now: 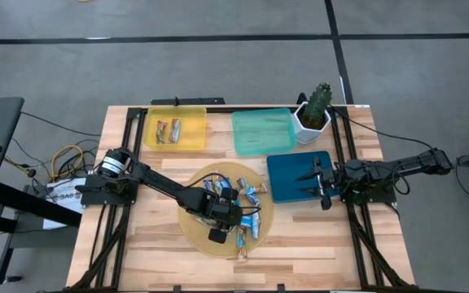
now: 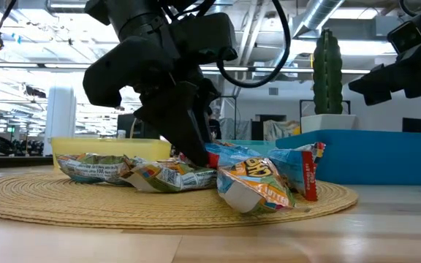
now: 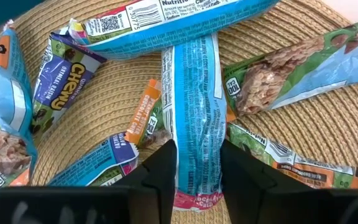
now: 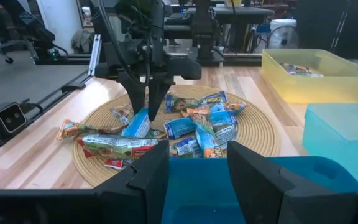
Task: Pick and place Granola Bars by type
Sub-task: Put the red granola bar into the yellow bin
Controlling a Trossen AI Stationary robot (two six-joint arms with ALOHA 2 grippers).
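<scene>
I am watching the left tool (image 1: 221, 230) reaching down over the round woven mat (image 1: 192, 230) at the front centre of the desk (image 1: 129, 244); its two fingers (image 3: 160, 174) are sitting on either side of a blue-and-white bar (image 3: 194, 118), closing in on the wrapper's near end; whether they are already pinching it tight, I cannot tell. The Granola Bars (image 1: 243, 199) are lying heaped on the mat, blue-and-white wrappers mixed with orange and tan ones, several overlapping; in the low view the pile (image 2: 196, 172) is spreading across the mat just beside the tool's dark fingers. Two bars (image 1: 168, 130) are already lying in the yellow tray (image 1: 194, 142) at the back left; the light green tray (image 1: 263, 132) is sitting next to it, and a potted cactus (image 1: 316, 106) is standing at the back right corner. I am seeing the right tool (image 1: 322, 181) hanging over the dark blue tray (image 1: 287, 175), just right of the mat; its fingers (image 4: 148, 174) are spread apart, gripping nothing.
</scene>
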